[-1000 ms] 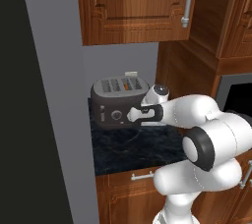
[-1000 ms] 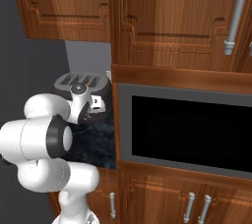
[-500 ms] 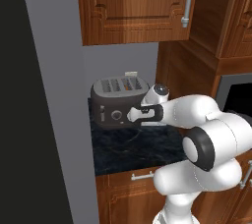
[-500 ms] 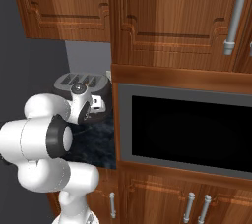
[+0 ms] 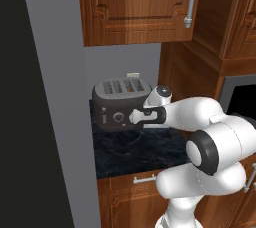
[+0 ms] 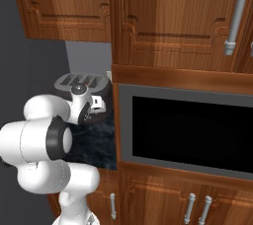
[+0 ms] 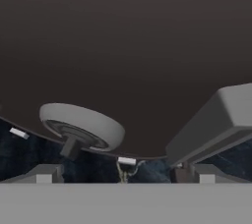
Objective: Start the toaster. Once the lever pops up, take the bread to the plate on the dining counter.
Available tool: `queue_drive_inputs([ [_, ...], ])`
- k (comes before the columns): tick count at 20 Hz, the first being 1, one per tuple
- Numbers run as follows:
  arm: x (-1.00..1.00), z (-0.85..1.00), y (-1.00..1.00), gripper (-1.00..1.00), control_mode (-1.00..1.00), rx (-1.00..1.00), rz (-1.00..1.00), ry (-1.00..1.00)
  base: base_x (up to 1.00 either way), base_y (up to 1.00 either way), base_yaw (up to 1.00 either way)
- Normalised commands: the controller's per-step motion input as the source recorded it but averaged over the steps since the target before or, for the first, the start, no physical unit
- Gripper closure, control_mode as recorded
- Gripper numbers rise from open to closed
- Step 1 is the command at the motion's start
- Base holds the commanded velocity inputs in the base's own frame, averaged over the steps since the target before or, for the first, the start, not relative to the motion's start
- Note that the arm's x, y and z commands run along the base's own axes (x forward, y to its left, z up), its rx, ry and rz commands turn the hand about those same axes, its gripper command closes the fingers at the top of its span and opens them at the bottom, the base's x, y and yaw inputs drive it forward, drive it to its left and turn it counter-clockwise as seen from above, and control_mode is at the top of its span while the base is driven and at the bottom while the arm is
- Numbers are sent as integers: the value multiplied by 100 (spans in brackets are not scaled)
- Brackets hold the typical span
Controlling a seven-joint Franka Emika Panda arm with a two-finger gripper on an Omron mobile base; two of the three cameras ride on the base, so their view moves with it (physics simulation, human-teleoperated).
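fingers [image 7: 42, 173]: spread wide, holding nothing | pressed close to toaster [image 5: 116, 103] front

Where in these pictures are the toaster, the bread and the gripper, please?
toaster [image 5: 116, 113]: left base view, on its dark front face.
bread [image 5: 132, 76]: left base view, on the orange-brown strip inside the third slot from the left.
gripper [image 5: 134, 118]: left base view, at the fingertips against the toaster's front.

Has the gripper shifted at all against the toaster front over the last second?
No. The gripper sits at the same spot against the toaster front, beside its knob, with the jaws open.
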Motion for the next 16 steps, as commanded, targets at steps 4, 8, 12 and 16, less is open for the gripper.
queue_drive_inputs([
  [4,-13,7,0,-100,-100,0,0,0,0,0,0],
  [8,-17,9,-2,-100,-100,0,0,0,0,0,0],
  [12,-19,17,-5,-100,-100,0,0,0,0,0,0],
  [16,-12,28,-2,-100,-100,0,0,0,0,0,0],
])
